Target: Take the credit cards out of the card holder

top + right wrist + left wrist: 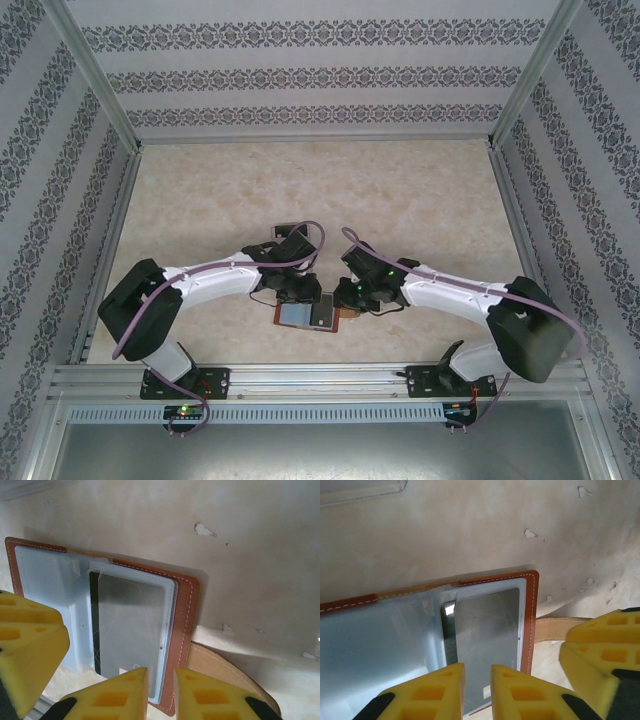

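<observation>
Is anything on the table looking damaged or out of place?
Yes. The table has small white chips beyond the open card holder; its coating looks flaked off there. The holder itself lies flat.

Both arms bent inward, L tool (477, 675) & R tool (161, 676) low, side by side, jaws each w/ narrow gap.

My top camera looked down from above and behind my bases (185, 383), taking in the whole desk (400, 190). My two wrist cameras hung close above it, side by side, tilted forward, sharing the open holder (420, 640).
</observation>
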